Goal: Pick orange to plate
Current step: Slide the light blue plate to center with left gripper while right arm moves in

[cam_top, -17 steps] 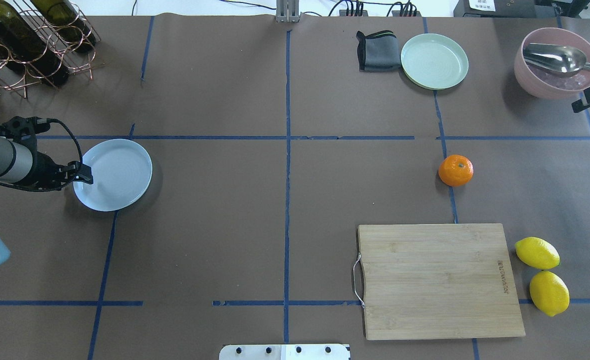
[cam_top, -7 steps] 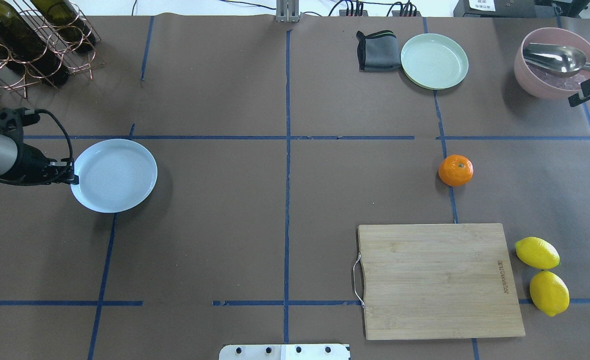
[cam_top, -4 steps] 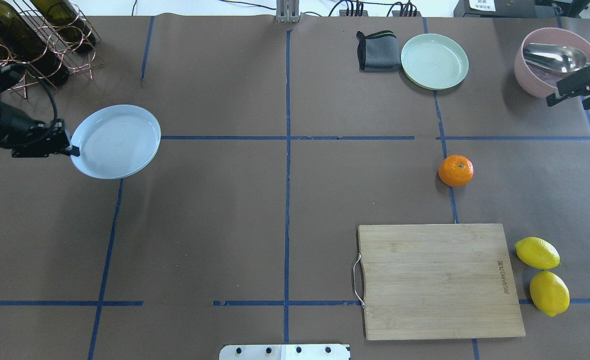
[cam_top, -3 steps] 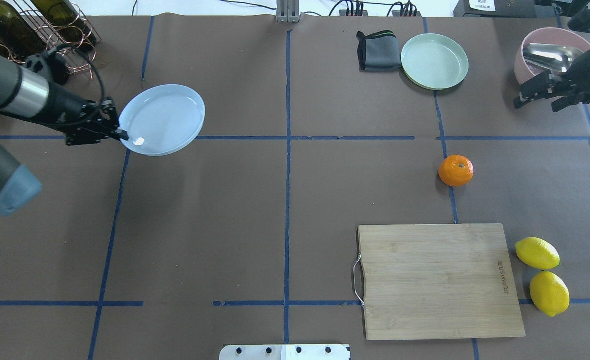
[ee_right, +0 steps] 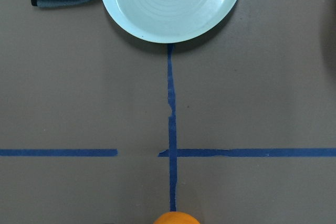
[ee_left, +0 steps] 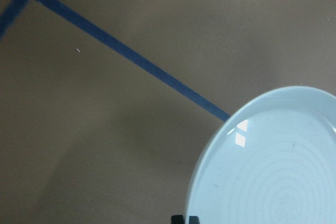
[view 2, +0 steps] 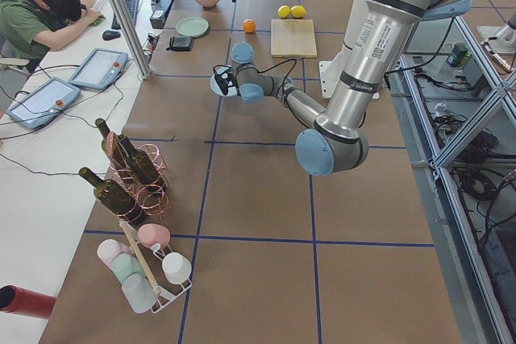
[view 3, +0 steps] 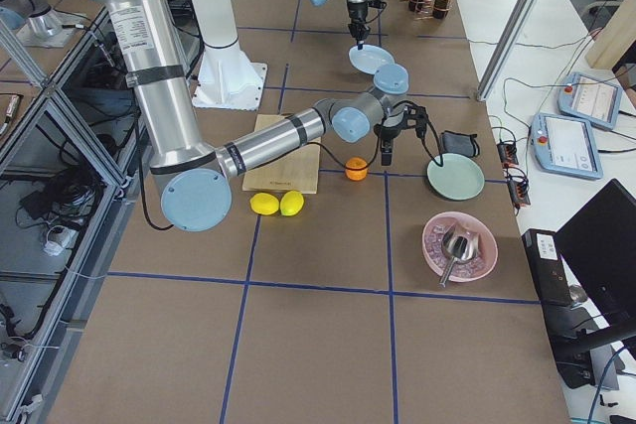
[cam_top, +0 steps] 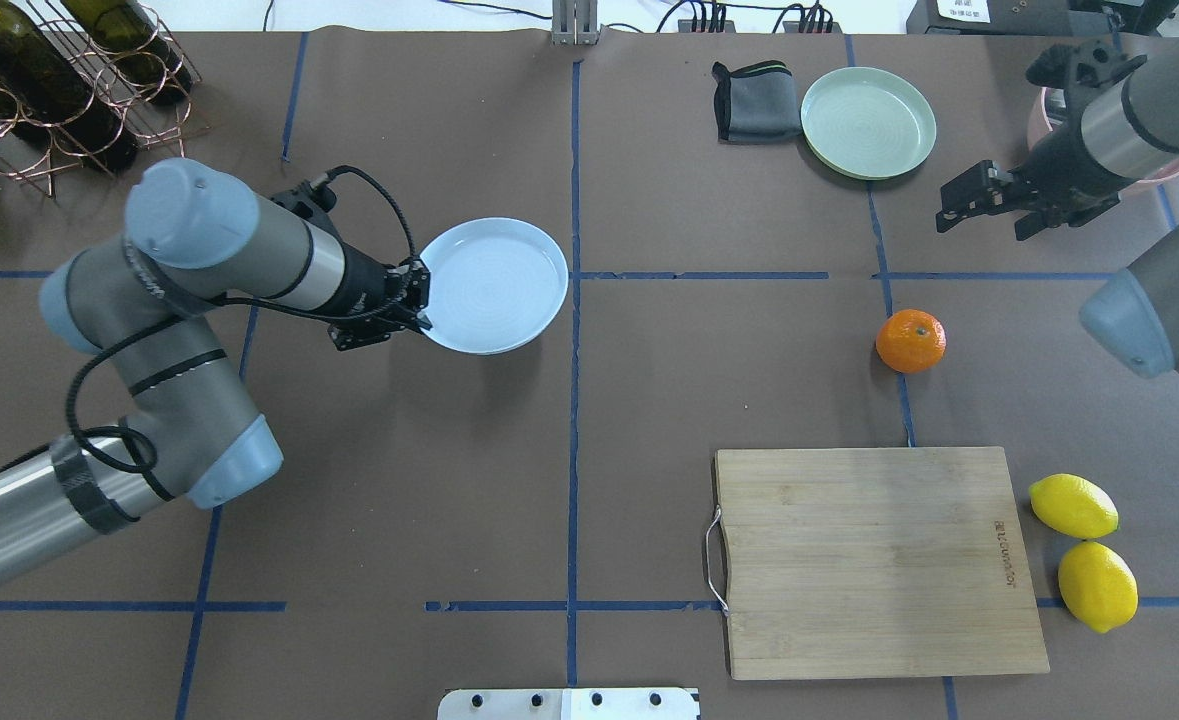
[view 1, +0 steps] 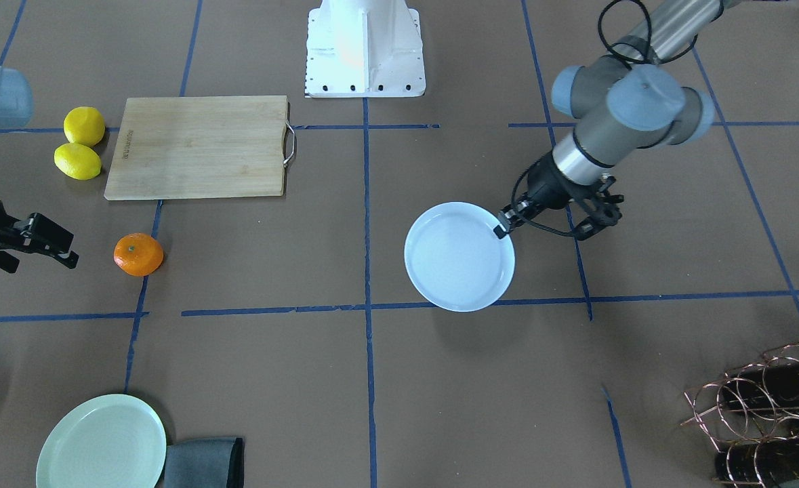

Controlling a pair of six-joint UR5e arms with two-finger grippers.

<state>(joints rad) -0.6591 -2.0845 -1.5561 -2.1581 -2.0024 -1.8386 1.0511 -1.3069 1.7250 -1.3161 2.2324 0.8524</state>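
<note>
Nearest: orange (cam_top: 911, 341) on the table just past the board (cam_top: 874, 560), stem dimple up, squat, no real long axis. Left gripper (cam_top: 417, 312) pinches plate (cam_top: 494, 285) by its rim, level, off the table; I judge to bring it closer. Farthest: right gripper (cam_top: 952, 207) spread, ready for fruit.

The cutting board (cam_top: 879, 560) bears a small printed mark near one edge, too small to read.

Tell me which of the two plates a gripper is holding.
The bluish-white plate, pinched at its rim by the left gripper; the green plate lies on the table beside the grey cloth, with no gripper on it.
</note>
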